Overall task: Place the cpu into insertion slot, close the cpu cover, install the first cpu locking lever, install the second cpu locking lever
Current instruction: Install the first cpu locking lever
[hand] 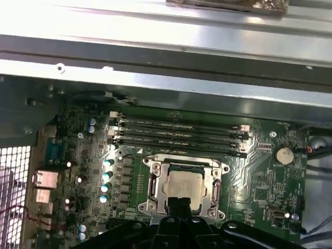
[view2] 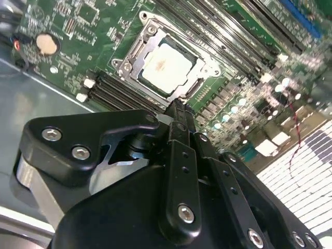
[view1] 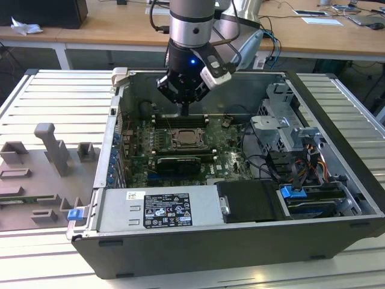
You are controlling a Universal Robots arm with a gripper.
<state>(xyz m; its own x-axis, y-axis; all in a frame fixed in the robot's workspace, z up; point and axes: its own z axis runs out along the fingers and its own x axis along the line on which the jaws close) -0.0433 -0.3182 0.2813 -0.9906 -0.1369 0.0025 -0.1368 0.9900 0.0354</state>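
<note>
The claw [view2: 177, 105] is pressed together, likely so its thin tip fits just beside the shut cpu cover [view2: 133, 50].

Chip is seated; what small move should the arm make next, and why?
Probably ease the gripper down toward the near edge of the cpu cover: the cover lies closed around the cpu, and the shut gripper hangs close by that edge.

The cpu [hand: 182, 185] shows pale beige, the cpu cover [hand: 155, 188] silver-grey, the circuit board [hand: 259, 176] green.
</note>
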